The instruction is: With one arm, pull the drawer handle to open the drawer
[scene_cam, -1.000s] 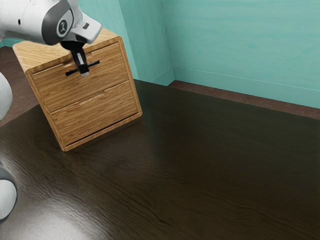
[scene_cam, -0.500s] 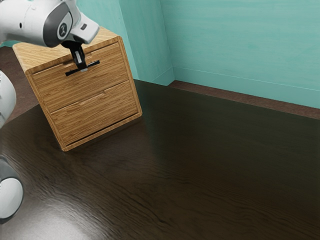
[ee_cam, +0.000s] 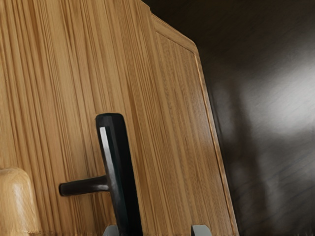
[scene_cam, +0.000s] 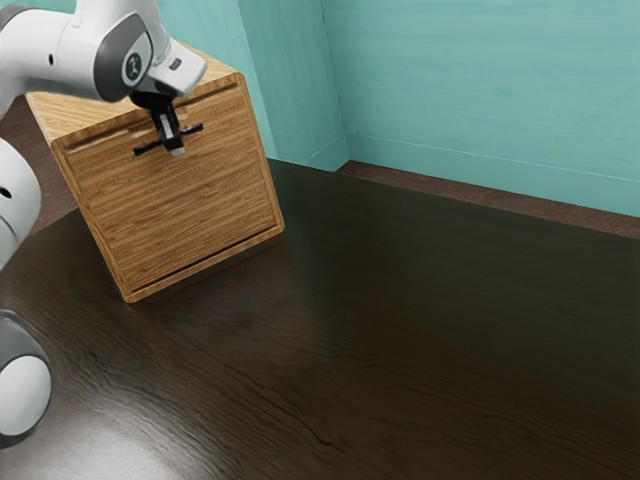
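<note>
Drawer handle [scene_cam: 145,148], a black bar, is being shown high on the front of a wooden cabinet [scene_cam: 190,210], which is being seen at the exterior view's left on a dark table [scene_cam: 400,330]. The bar is being straddled by the black gripper [scene_cam: 174,140]; its fingertips [ee_cam: 200,229] are being held apart, with the bar close against one only.

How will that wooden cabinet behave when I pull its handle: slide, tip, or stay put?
The cabinet looks boxy and broad-based on the table, so tipping seems unlikely. The handle, where the gripper sits, is near its top, so a hard pull might rock it. The table's glossy surface may let it slide if light.
</note>
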Action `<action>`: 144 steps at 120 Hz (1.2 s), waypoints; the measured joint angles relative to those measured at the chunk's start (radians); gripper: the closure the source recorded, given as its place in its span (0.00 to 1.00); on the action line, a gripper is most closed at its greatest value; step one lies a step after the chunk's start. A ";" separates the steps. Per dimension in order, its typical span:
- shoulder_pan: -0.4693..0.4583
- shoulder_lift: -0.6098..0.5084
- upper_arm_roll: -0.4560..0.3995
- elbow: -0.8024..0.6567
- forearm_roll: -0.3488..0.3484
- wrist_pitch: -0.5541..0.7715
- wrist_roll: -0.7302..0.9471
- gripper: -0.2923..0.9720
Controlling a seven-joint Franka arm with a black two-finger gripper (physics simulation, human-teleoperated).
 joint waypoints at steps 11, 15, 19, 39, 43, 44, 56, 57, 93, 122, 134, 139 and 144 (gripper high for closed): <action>-0.002 -0.005 0.000 -0.002 -0.008 -0.033 -0.023 0.73; -0.004 -0.013 0.000 -0.005 -0.010 -0.045 -0.032 0.74; -0.006 -0.021 0.001 -0.008 -0.011 -0.056 -0.041 0.74; -0.034 -0.079 0.001 -0.061 -0.015 -0.096 -0.082 0.76; -0.042 -0.090 0.001 -0.073 -0.015 -0.103 -0.090 0.76; -0.043 -0.092 0.001 -0.075 -0.015 -0.105 -0.092 0.76; -0.063 -0.122 0.000 -0.104 -0.022 -0.133 -0.118 0.76; -0.065 -0.125 0.000 -0.106 -0.023 -0.135 -0.121 0.76; -0.135 -0.173 -0.001 -0.161 -0.077 -0.204 -0.200 0.77; -0.222 -0.296 -0.010 -0.351 -0.025 -0.188 -0.257 0.89; -0.249 -0.364 -0.013 -0.443 0.003 -0.153 -0.276 0.85; -0.256 -0.378 -0.013 -0.464 0.012 -0.138 -0.283 0.84; -0.261 -0.388 -0.012 -0.478 0.021 -0.126 -0.290 0.84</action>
